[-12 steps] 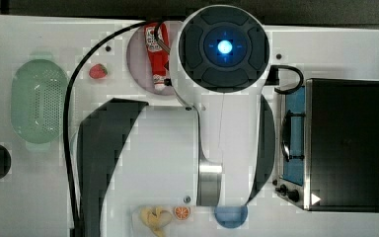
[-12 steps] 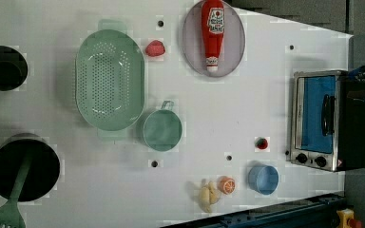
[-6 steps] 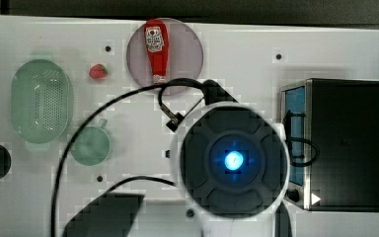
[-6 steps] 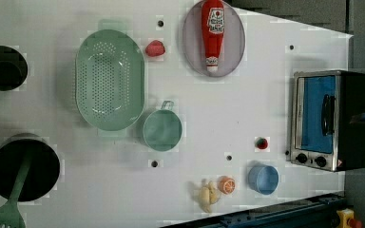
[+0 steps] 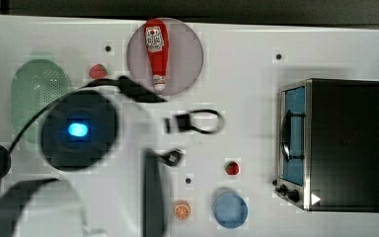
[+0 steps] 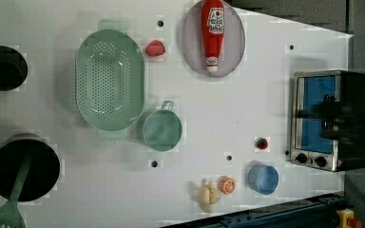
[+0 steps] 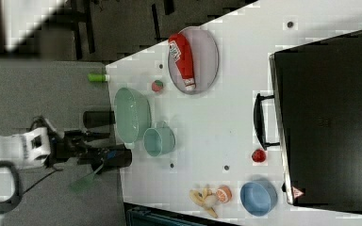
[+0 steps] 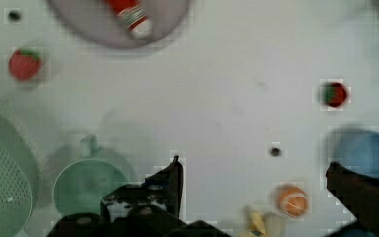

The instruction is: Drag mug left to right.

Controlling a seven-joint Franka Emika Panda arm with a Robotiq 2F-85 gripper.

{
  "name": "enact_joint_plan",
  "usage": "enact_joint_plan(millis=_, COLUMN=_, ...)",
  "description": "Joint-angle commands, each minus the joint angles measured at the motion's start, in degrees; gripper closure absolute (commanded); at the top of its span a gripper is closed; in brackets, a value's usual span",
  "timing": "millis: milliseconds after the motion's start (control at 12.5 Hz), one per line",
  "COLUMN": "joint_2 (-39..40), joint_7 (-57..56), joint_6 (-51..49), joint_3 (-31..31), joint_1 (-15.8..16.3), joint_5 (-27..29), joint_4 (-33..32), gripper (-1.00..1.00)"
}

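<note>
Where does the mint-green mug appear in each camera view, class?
Top view: hidden under the arm.
Left view: mug at centre, beside the strainer.
Right view: mug just below the strainer.
Wrist view: mug beside the strainer.
Shared landmark: the strainer.

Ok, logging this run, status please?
Gripper open, above the table. Mug untouched, beside strainer. Path rightward looks clear.
</note>
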Motion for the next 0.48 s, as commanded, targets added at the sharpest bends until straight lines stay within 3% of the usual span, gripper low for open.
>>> enact_joint_plan(millis=80, joint_2=3.5, joint_7=2.4, joint_6=6.8, joint_3=4.9, joint_1=3.1, joint_5=0.3, joint_4=-7.2, gripper=-1.00)
enact_joint_plan(millis=480, joint_2=11.7, joint_7=2.4, joint_6=25.2, joint_3=11.3, joint_1=3.3, joint_5=0.0, joint_4=-15.9, gripper=-1.00)
